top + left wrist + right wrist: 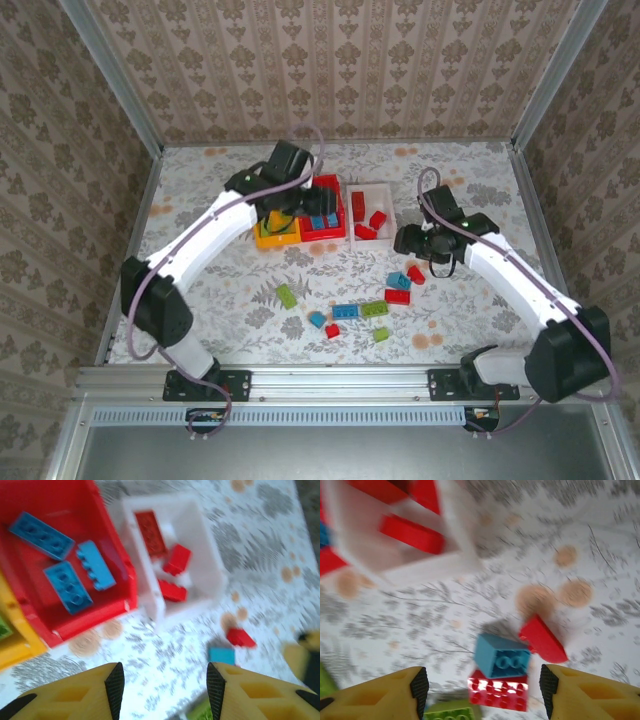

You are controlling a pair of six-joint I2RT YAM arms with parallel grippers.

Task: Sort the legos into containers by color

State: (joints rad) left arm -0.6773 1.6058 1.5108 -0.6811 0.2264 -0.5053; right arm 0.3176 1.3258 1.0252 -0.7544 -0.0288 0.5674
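Three containers stand side by side at the table's middle back: a yellow-orange bin (272, 239), a red bin (326, 185) holding blue bricks (67, 586), and a white bin (379, 196) holding red bricks (176, 560). Loose legos lie in front of them: a blue brick (501, 656) leaning on a red brick (499, 692), a red sloped piece (543, 639), and green ones (286, 295). My left gripper (165, 690) hangs open and empty over the red bin. My right gripper (482, 690) is open well above the table, behind the blue-and-red pile.
More loose bricks, blue (346, 311), green (374, 307) and red (332, 330), are scattered toward the table's near middle. Patterned walls and metal frame posts enclose the table. A yellow fingertip (300, 655) of the right gripper shows at the left wrist view's right edge.
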